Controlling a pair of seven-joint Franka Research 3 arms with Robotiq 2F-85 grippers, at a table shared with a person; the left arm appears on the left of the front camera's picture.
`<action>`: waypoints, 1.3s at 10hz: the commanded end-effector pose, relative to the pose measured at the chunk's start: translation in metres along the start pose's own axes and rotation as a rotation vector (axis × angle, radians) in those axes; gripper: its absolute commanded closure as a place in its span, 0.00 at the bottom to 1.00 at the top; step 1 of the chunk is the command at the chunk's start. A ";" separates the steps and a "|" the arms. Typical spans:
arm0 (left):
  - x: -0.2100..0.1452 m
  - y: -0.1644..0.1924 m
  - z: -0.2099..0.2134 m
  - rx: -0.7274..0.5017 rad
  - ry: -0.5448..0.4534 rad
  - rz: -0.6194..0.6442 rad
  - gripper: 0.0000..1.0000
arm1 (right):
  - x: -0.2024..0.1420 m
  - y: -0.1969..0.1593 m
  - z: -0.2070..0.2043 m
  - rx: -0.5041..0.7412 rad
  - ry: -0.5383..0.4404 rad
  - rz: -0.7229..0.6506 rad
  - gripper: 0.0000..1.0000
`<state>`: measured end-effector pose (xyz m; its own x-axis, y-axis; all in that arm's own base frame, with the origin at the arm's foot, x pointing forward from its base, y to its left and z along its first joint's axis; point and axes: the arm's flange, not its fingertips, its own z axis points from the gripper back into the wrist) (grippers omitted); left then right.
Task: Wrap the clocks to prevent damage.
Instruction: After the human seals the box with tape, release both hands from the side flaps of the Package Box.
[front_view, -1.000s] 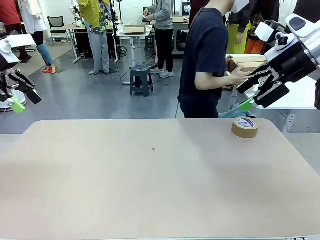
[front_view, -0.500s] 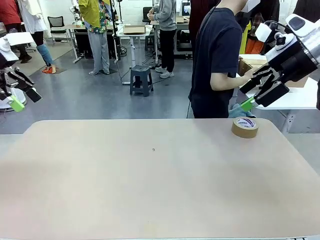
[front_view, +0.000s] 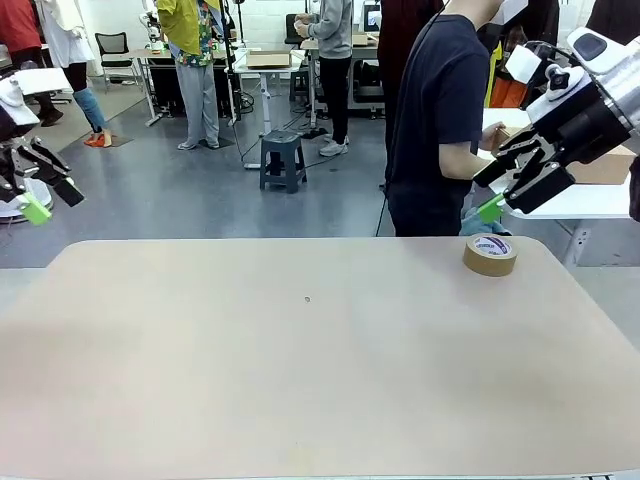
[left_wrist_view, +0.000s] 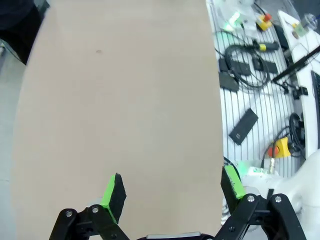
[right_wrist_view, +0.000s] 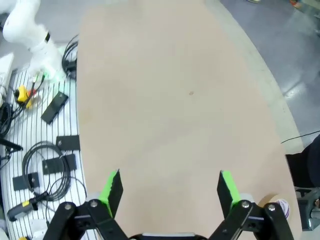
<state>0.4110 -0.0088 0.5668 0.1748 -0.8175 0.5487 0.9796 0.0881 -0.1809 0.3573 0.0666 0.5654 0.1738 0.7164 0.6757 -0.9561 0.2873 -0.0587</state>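
A roll of brown packing tape (front_view: 490, 254) lies flat on the tan table (front_view: 300, 380) near its far right corner; the right wrist view catches it (right_wrist_view: 276, 207) at the lower right. My right gripper (front_view: 488, 190) hangs open in the air just above and behind the tape, with nothing between its green pads (right_wrist_view: 226, 186). My left gripper (front_view: 50, 198) hovers open off the table's far left edge, its pads (left_wrist_view: 114, 192) spread wide over the bare tabletop. A person in a dark shirt (front_view: 440, 120) stands at the far side, turned away to the right.
The person's hands reach toward a cardboard box (front_view: 610, 165) on a white table behind the right arm. Cables and devices (left_wrist_view: 240, 75) lie on a striped surface beside the table on my side. Other people and a stool stand far off.
The person has stepped to the right, and the cardboard box has shifted right with their hands. Both grippers have stayed open and nearly still.
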 end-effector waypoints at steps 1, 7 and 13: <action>-0.017 -0.008 -0.001 0.185 -0.226 -0.007 0.00 | -0.036 -0.021 0.003 -0.110 -0.153 -0.187 0.00; -0.089 -0.010 -0.032 0.297 -0.694 0.094 0.00 | -0.119 -0.026 0.003 -0.108 -0.402 -0.292 0.00; -0.111 -0.002 -0.005 0.078 -0.792 0.029 0.00 | -0.154 -0.007 0.034 0.035 -0.523 -0.144 0.00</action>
<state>0.3829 0.0645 0.5005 0.2150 -0.1692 0.9619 0.9609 0.2124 -0.1775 0.3303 -0.0643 0.4948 0.1807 0.2545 0.9500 -0.9370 0.3383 0.0876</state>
